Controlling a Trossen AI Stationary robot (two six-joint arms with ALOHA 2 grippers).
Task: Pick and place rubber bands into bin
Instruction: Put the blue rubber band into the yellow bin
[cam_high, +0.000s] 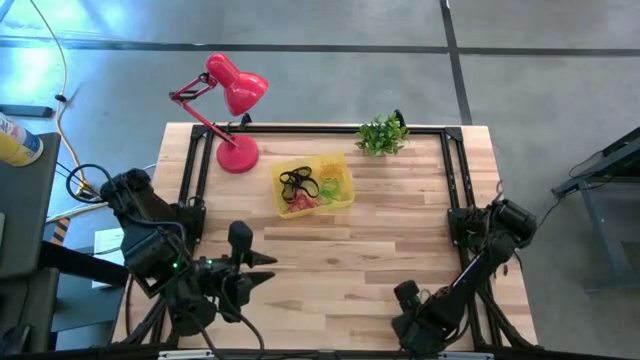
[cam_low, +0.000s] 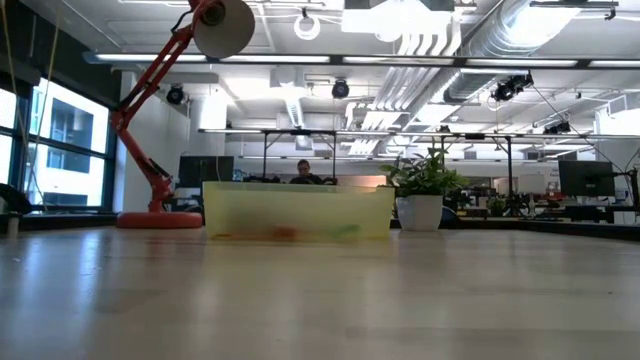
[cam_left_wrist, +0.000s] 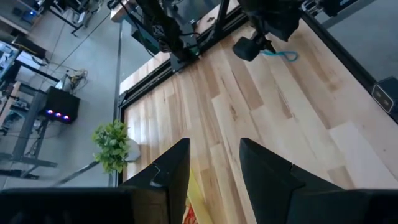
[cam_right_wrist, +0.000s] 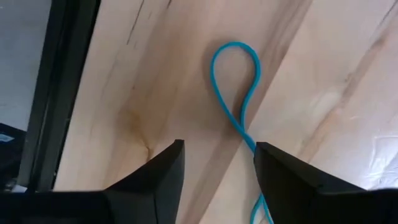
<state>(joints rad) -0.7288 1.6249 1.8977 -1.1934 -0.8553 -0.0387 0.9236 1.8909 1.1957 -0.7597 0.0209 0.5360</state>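
Right hand (cam_right_wrist: 217, 165) open over twisted blue rubber band (cam_right_wrist: 235, 93), lengthwise between fingers

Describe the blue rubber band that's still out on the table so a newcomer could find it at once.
Start at the wooden table and go to its front right corner, where the right gripper hangs open just above the boards. The thin blue rubber band lies flat there, twisted into a figure eight. It is alone on bare wood, while the others sit in the translucent yellow plastic bin.
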